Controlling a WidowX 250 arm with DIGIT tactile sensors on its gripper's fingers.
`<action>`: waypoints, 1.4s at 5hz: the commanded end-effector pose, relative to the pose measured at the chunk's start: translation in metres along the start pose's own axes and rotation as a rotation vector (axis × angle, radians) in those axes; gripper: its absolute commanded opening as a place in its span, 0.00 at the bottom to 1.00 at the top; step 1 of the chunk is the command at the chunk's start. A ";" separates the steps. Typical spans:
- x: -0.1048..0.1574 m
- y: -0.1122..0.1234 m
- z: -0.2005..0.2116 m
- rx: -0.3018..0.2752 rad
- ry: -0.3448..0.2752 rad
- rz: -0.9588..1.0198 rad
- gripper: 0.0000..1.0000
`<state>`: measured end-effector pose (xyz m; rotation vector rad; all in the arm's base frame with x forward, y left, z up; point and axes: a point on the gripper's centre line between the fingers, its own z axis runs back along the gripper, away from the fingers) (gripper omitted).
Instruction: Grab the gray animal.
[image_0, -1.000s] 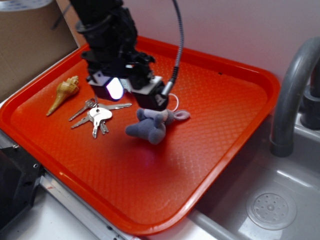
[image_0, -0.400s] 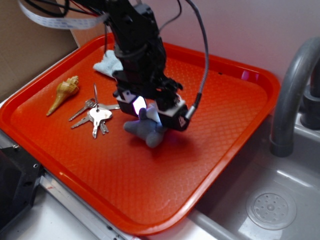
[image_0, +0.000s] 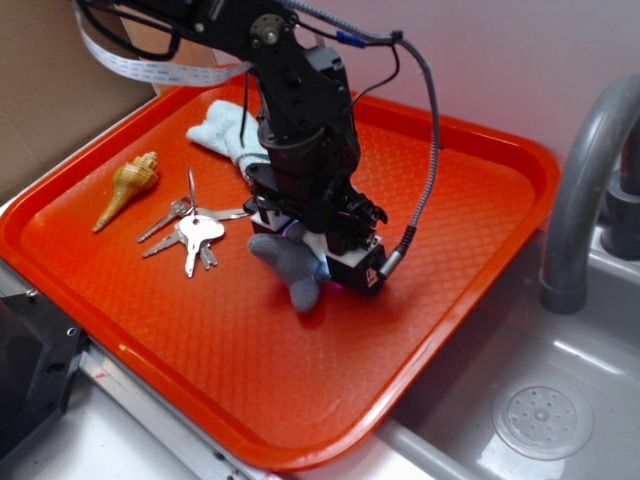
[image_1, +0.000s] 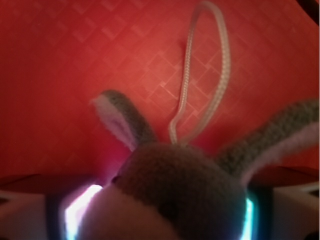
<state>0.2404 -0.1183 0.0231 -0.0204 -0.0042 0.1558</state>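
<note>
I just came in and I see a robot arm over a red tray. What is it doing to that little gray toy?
The robot's gripper is down on the gray toy animal, which lies on the red tray. The close-up view shows the toy's head sitting between the two fingers, ears and white loop string sticking out. Whether it is squeezed tight is hard to tell. The keys, seashell and pale blue cloth lie untouched nearby.
</note>
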 end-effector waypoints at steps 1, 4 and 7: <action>0.008 0.011 0.029 -0.025 -0.040 -0.031 0.00; -0.009 0.088 0.148 0.038 -0.077 -0.067 0.00; -0.037 0.098 0.174 -0.037 -0.144 -0.027 0.00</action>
